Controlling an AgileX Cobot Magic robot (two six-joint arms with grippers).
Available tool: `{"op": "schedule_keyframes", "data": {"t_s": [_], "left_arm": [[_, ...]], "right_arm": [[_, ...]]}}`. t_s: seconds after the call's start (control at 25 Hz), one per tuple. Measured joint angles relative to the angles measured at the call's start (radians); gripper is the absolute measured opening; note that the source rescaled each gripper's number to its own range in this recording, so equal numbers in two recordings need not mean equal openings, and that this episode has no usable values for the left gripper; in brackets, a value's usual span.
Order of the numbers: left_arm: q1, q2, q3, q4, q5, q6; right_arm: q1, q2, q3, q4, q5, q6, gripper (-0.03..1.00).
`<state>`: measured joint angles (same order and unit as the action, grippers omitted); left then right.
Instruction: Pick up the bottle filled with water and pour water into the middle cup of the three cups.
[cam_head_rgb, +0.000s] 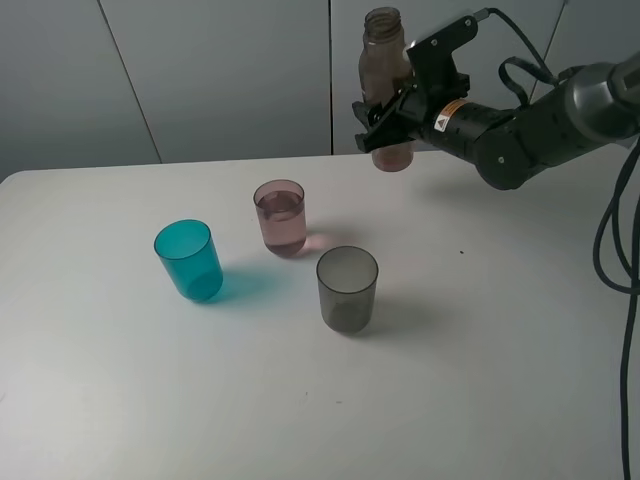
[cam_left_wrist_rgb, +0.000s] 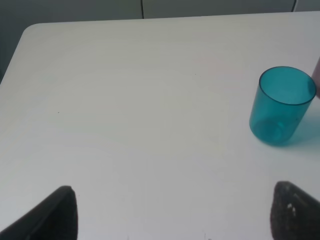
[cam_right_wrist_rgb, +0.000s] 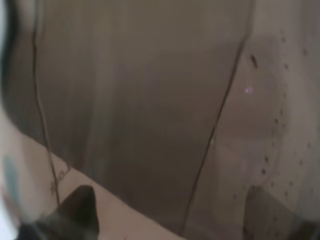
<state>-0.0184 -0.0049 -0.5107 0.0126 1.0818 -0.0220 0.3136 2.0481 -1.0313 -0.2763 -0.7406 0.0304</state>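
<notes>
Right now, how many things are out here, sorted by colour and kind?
Teal cup: 1
Pink cup: 1
Smoky grey cup: 1
Brownish bottle: 1
Total: 4

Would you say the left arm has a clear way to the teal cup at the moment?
Probably yes: the teal cup stands on the table ahead of the left gripper, whose jaws are open and empty, with nothing between them. The right gripper holds the bottle aloft, well clear.
</notes>
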Motion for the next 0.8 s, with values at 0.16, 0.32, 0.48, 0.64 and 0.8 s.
{"op": "schedule_keyframes", "data": {"t_s": [0.16,0.32,0.48,0.64,0.8], "left_arm": [[0.0,0.0,0.0,0.0,0.0,0.0],[0.0,0.0,0.0,0.0,0.0,0.0],[0.0,0.0,0.0,0.0,0.0,0.0],[0.0,0.0,0.0,0.0,0.0,0.0],[0.0,0.0,0.0,0.0,0.0,0.0]], "right_arm": [[-0.024,0.022,0.0,-0.036,-0.012,0.111,0.0],[-0.024,0.083,0.0,-0.054,-0.025,0.125,0.0],[-0.024,0.132,0.0,-0.054,-0.025,0.127,0.0],[-0.024,0.144,0.0,-0.055,-0.025,0.127,0.0],[-0.024,0.144,0.0,-0.067,-0.025,0.127,0.0]]}}
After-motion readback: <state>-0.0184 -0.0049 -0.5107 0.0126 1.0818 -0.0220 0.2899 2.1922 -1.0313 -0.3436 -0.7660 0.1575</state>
